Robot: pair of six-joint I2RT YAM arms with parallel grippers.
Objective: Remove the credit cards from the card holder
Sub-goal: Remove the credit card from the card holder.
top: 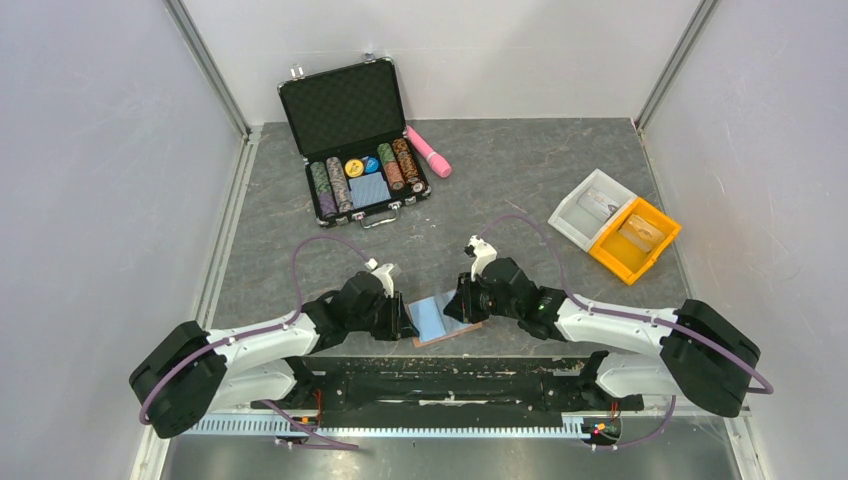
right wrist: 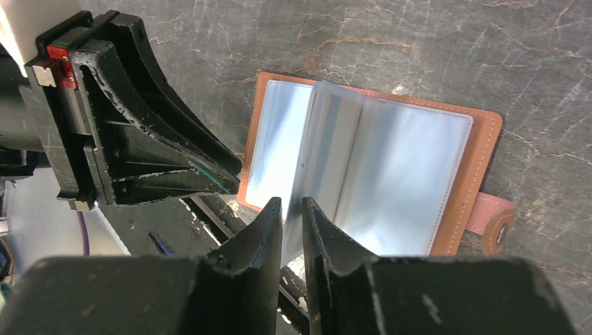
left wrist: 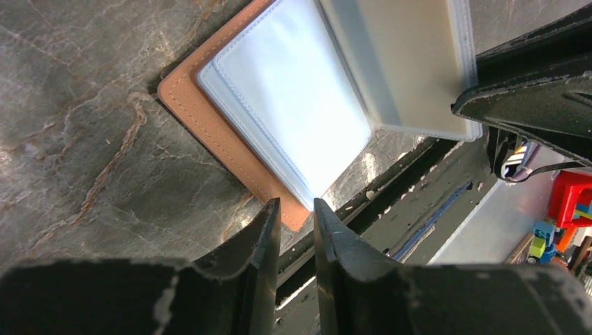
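Note:
The card holder (top: 436, 322) lies open near the table's front edge, brown cover (left wrist: 209, 132) down and clear light blue pockets up. Its closing tab (right wrist: 492, 220) sticks out on the right. My right gripper (right wrist: 292, 204) is shut on one pocket page (right wrist: 328, 146) and holds it upright; it also shows in the top view (top: 458, 305). A tan card (left wrist: 398, 63) shows inside that lifted page. My left gripper (left wrist: 297, 206) is open by a narrow gap with its tips at the holder's near corner, nothing between them; it also shows in the top view (top: 406, 320). No orange-yellow card is in view.
A black poker chip case (top: 350, 130) stands open at the back, with a pink object (top: 428, 150) beside it. A white bin (top: 592, 208) and a yellow bin (top: 634, 240) sit at the right. The black rail (top: 450, 365) runs just in front of the holder.

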